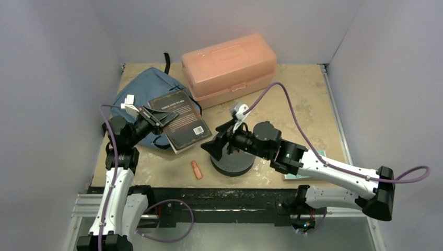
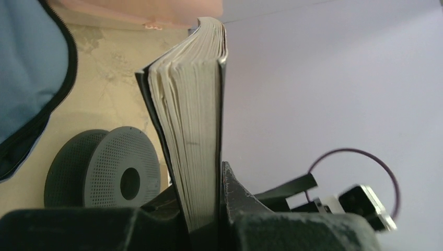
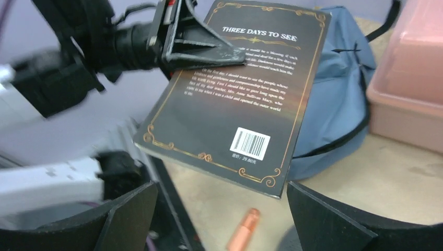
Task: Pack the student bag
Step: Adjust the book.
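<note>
The slate-blue student bag [image 1: 141, 91] lies at the back left; it also shows in the right wrist view [image 3: 339, 94] and the left wrist view [image 2: 26, 68]. My left gripper [image 1: 156, 119] is shut on a black paperback book [image 1: 180, 119], holding it lifted and tilted beside the bag; its page edges fill the left wrist view [image 2: 190, 130] and its back cover with barcode shows in the right wrist view [image 3: 240, 94]. My right gripper [image 1: 219, 142] is open and empty, facing the book from the right, above the table.
A salmon-pink plastic box [image 1: 230, 68] stands at the back. A dark perforated spool [image 1: 232, 162] sits under my right wrist. A small copper-coloured tube [image 1: 196, 169] lies on the table near the front. A teal item [image 1: 303, 175] lies partly under the right arm.
</note>
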